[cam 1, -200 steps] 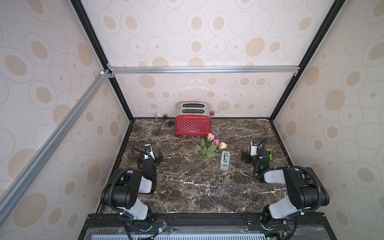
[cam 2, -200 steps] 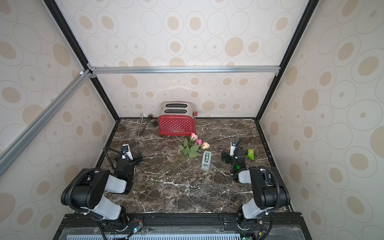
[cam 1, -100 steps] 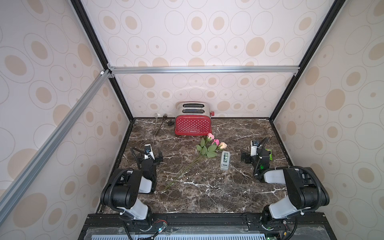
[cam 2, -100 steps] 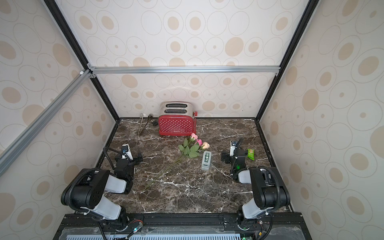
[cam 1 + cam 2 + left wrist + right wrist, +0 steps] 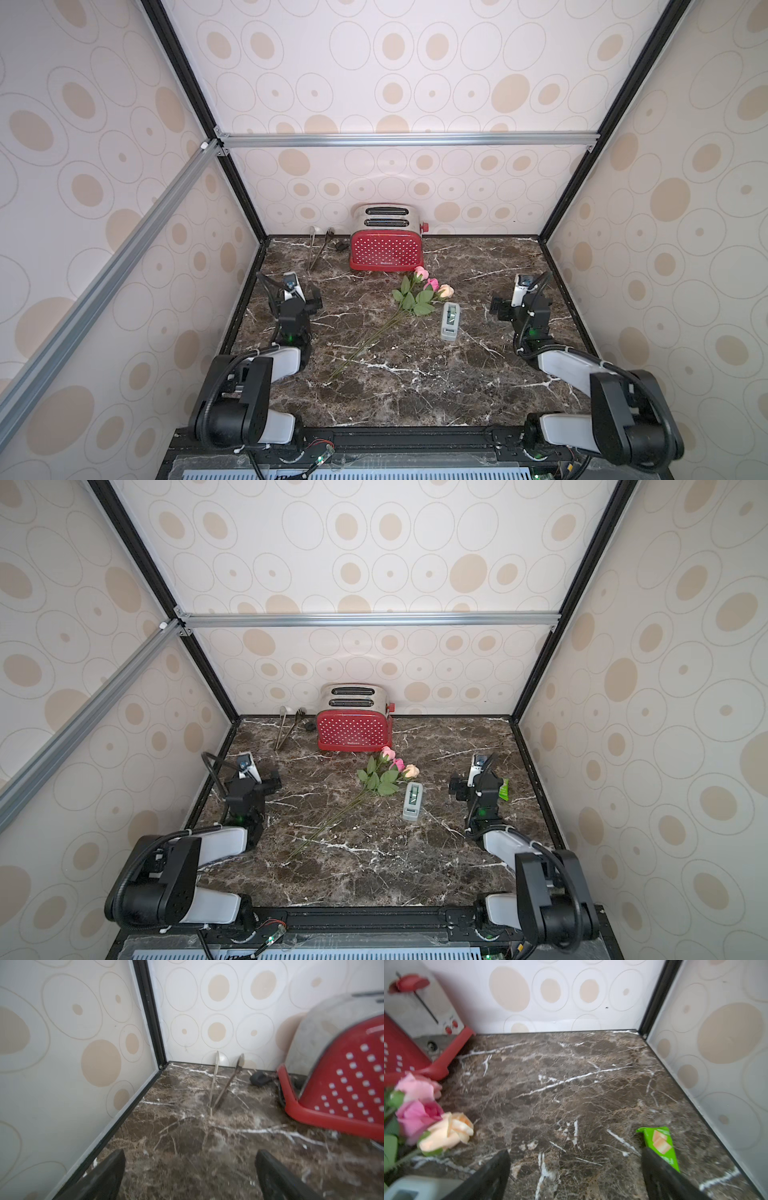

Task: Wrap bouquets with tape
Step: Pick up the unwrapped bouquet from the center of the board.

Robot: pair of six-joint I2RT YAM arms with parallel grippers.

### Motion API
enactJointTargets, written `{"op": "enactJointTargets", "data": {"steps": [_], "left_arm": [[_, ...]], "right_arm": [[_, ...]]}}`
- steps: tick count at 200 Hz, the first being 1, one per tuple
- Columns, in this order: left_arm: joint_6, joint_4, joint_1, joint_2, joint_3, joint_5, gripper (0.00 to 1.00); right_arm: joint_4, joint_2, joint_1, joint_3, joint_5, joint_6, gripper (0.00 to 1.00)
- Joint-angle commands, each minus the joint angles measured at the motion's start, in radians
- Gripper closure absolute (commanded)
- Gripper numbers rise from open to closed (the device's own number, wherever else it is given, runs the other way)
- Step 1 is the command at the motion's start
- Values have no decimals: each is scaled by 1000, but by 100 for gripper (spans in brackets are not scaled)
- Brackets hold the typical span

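Note:
The bouquets [image 5: 428,291] [image 5: 392,773], two pink roses and a peach one with green leaves, lie mid-table with thin stems trailing toward the front left. Their heads [image 5: 425,1113] show in the right wrist view. The grey tape dispenser [image 5: 451,320] [image 5: 412,801] lies just right of the leaves; only one corner of it [image 5: 415,1186] shows in the right wrist view. My left gripper [image 5: 299,297] [image 5: 190,1153] hovers open by the left wall, with bare marble between its fingers. My right gripper [image 5: 515,305] [image 5: 575,1153] stands open to the right of the dispenser, holding nothing.
A red and steel toaster [image 5: 386,249] [image 5: 342,1084] stands at the back wall. Thin metal utensils [image 5: 318,249] [image 5: 226,1082] lie to its left. A green snack packet [image 5: 503,789] [image 5: 660,1145] lies beside my right gripper's outer finger, near the right wall.

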Motion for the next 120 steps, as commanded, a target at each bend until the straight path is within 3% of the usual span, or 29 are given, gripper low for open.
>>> {"op": "enactJointTargets", "data": {"steps": [1,26,76,120], "left_arm": [[-187,-581,10,-70,243,-66,1],[-257,-766,10,-126,333,94,1],[-299,-828,-23,-254,268,408,2],[-241,-946,-233,-243,247,394,2]], "right_arm": [[-299,-112,-5,88,106,221,0],[-536,-229,-5,166,51,374,0],[-628,-369,-5,181,-216,461,0],[-804,-381,1,274,-370,465,0]]}}
